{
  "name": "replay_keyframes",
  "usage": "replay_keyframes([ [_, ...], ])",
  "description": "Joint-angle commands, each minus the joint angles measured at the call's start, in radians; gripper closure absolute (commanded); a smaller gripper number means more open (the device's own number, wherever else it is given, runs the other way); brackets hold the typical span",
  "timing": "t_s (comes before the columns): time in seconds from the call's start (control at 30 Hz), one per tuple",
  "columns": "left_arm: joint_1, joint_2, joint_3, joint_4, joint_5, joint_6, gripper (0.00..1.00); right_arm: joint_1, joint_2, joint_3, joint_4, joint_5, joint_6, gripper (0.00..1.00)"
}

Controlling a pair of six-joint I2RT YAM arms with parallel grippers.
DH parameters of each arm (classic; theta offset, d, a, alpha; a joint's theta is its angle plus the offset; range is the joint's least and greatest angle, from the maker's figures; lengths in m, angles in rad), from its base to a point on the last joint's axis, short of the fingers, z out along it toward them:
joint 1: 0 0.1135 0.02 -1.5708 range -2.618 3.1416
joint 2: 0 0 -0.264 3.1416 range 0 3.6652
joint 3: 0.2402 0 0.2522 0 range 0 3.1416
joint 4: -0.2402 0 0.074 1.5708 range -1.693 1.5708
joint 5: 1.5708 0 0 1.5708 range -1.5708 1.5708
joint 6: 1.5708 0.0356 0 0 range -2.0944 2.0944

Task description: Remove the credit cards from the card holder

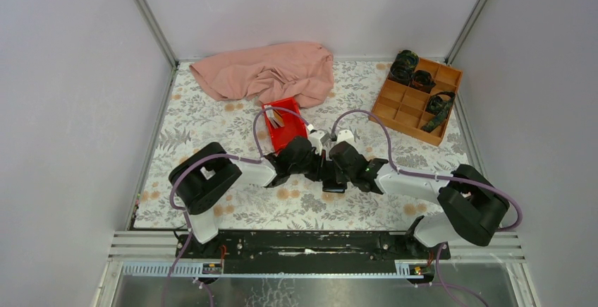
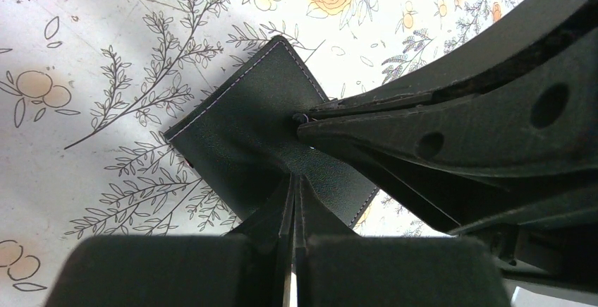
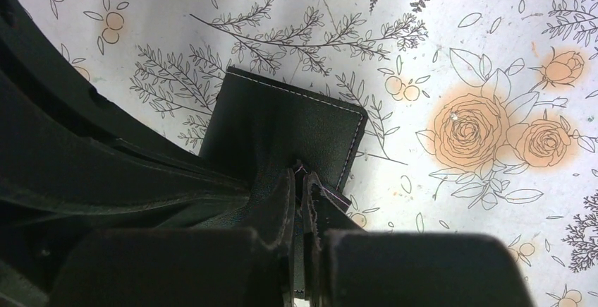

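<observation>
The card holder (image 2: 247, 130) is a flat black case with pale stitching, folded shut and lying on the floral cloth. My left gripper (image 2: 295, 180) is shut against its face. In the right wrist view the card holder (image 3: 289, 120) shows its black outside, and my right gripper (image 3: 302, 173) is shut over the middle of it. Both grippers meet at mid-table, left gripper (image 1: 319, 164) against right gripper (image 1: 333, 166). The right gripper's fingers (image 2: 423, 145) cross the left wrist view. The credit cards in the holder are hidden.
A red tray (image 1: 290, 134) with something pale in it stands just behind the left arm. A pink cloth (image 1: 271, 73) lies at the back. A wooden compartment box (image 1: 416, 99) holding dark items sits at the back right.
</observation>
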Motion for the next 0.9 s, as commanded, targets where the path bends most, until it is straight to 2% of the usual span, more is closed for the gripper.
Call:
replay_keyframes([
  [0.0, -0.004, 0.009, 0.009, -0.068, -0.001, 0.018, 1.00, -0.004, 0.022, -0.035, -0.043, 0.000, 0.031, 1.00],
  [0.53, -0.004, 0.006, 0.011, -0.077, -0.014, 0.015, 1.00, -0.049, -0.136, -0.113, -0.079, 0.037, 0.105, 1.00],
  [0.73, -0.004, -0.004, 0.007, -0.074, -0.017, 0.013, 1.00, -0.082, -0.171, -0.118, -0.156, 0.100, 0.162, 0.99],
  [0.77, -0.005, -0.007, 0.007, -0.074, -0.019, 0.015, 1.00, -0.087, -0.176, -0.123, -0.160, 0.104, 0.171, 0.92],
  [0.87, -0.004, -0.009, 0.009, -0.079, -0.022, 0.015, 1.00, -0.088, -0.178, -0.126, -0.158, 0.106, 0.172, 0.56],
])
